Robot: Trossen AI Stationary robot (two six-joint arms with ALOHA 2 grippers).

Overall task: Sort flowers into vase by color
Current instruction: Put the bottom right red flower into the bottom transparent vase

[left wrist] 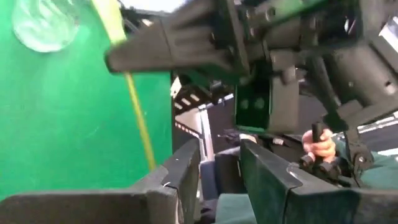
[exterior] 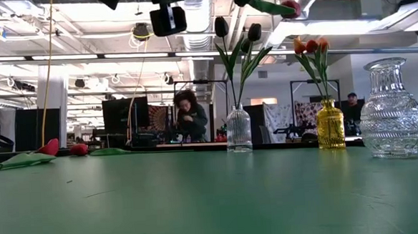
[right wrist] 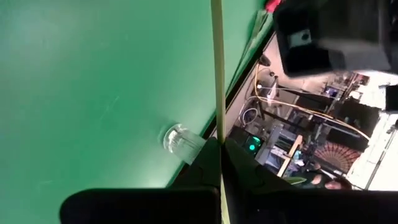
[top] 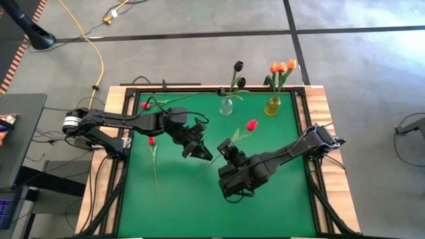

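Note:
My right gripper [top: 228, 147] [right wrist: 219, 146] is above the table's middle, shut on a red tulip [top: 252, 125]. The tulip's head [exterior: 289, 9] shows high in the low view. My left gripper [top: 201, 151] [left wrist: 221, 174] is open just left of it. The tulip's stem [left wrist: 138, 112] passes outside the gap between the left fingers. Two more red tulips [top: 151, 141] [top: 145, 105] lie flat on the left of the mat. A clear vase [top: 226, 106] holds near-black tulips [top: 238, 66]. A yellow vase [top: 273, 105] holds orange tulips [top: 282, 66]. My right gripper pinches the red tulip's thin stem [right wrist: 217, 118] between its two shut fingers, below the leaf [top: 239, 136]. The stem runs on between the fingers and out past them toward the head. The whole flower is lifted clear of the mat, slanting up toward the table's far right.
A second, wider clear glass vase [exterior: 393, 107] stands empty on the right, nearer the front edge; the right arm covers it from above. The green mat [top: 186, 206] is bare toward the near edge. A black frame [top: 319, 106] rims the mat. A person sits in the room behind.

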